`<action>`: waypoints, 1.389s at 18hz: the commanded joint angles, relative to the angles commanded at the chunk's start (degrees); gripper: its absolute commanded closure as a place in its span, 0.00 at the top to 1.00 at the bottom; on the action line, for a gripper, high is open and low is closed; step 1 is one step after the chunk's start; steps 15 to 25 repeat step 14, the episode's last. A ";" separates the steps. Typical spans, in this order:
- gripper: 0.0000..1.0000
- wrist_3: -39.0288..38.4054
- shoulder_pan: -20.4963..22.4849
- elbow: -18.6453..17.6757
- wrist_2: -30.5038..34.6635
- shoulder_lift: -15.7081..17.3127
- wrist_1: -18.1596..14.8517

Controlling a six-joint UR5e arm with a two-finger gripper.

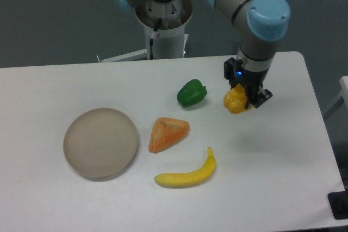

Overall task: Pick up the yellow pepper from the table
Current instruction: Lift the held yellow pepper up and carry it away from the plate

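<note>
Grey floor lies behind the large white rectangular table [272, 188], which has rounded corners and a matte top. The arm's black two-finger gripper [243, 100] hangs over the table's right rear part, its fingers clamped on the small lobed yellow-orange pepper [235, 100]. The pepper appears raised clear of the surface. Just left of it sits a small green bell pepper [191, 92]. Nearer the front lie an orange-pink wedge-shaped fruit [167, 133] and a long curved yellow banana [187, 175]. A round grey-beige plate [100, 142] rests at left.
</note>
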 joint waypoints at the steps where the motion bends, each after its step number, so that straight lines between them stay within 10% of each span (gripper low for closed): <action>1: 0.03 1.14 0.00 -0.26 -0.26 -0.09 0.17; 25: 0.04 3.35 -0.70 -0.18 -0.44 -1.58 0.88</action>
